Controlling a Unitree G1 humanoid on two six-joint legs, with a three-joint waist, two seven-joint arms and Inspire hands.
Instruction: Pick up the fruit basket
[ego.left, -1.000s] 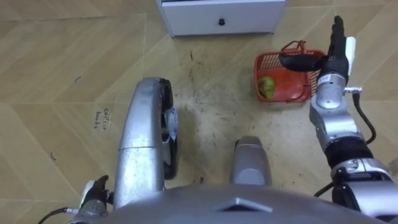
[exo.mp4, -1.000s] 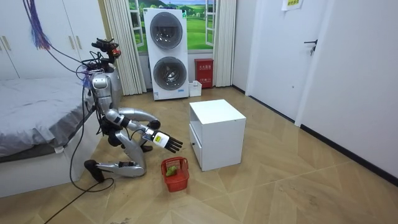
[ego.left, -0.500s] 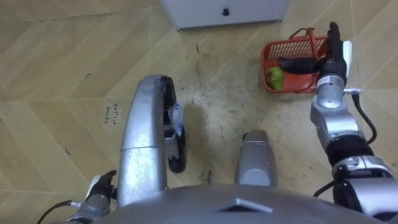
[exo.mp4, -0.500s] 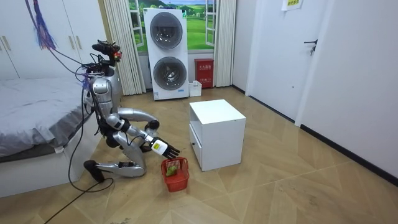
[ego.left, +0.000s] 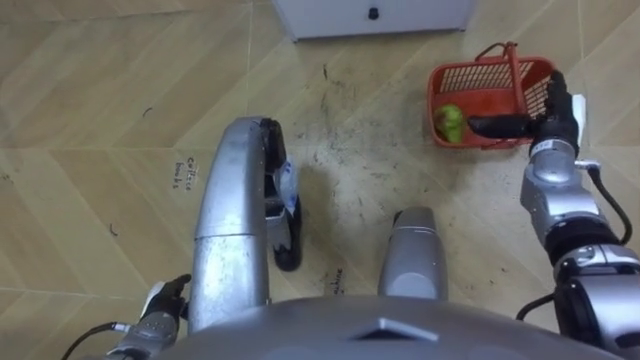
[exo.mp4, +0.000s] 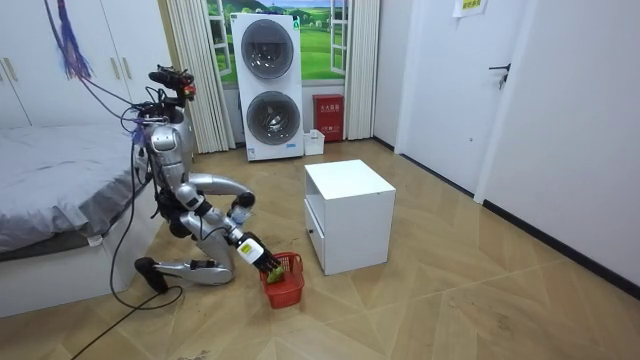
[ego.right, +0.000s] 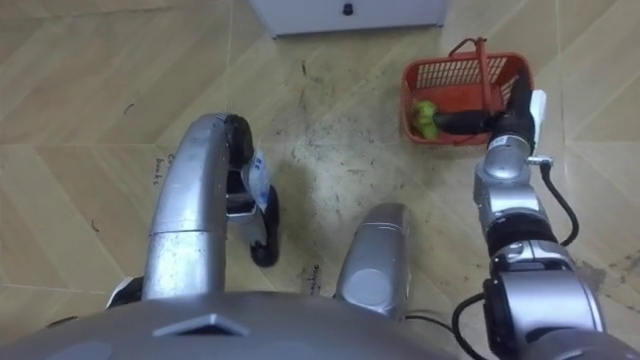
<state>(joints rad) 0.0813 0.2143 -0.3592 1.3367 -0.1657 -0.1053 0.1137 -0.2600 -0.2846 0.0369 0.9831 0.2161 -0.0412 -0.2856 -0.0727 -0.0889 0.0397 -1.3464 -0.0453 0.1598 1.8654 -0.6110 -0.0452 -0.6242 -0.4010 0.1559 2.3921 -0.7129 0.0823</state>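
Observation:
A red mesh fruit basket (ego.left: 478, 84) stands on the wood floor at my front right, its handle (ego.left: 513, 68) upright, with a green fruit (ego.left: 451, 122) in its left end. My right hand (ego.left: 548, 112) lies at the basket's right rim, open, fingers straight along that side and the thumb stretched left over the inside. The right eye view shows the same basket (ego.right: 448, 74) and hand (ego.right: 516, 108). In the room view I sit low on the floor with the right arm reaching down to the basket (exo.mp4: 285, 288). My left hand (ego.left: 162, 305) hangs at the lower left.
A white drawer cabinet (ego.left: 375, 14) stands just beyond the basket, also in the room view (exo.mp4: 348, 210). A bed (exo.mp4: 50, 190) is behind me and stacked washing machines (exo.mp4: 270, 85) stand by the window. Open floor lies to the basket's right.
My right hand has come down from above the basket to its right rim. The eye views have shifted, so the basket sits higher and further right.

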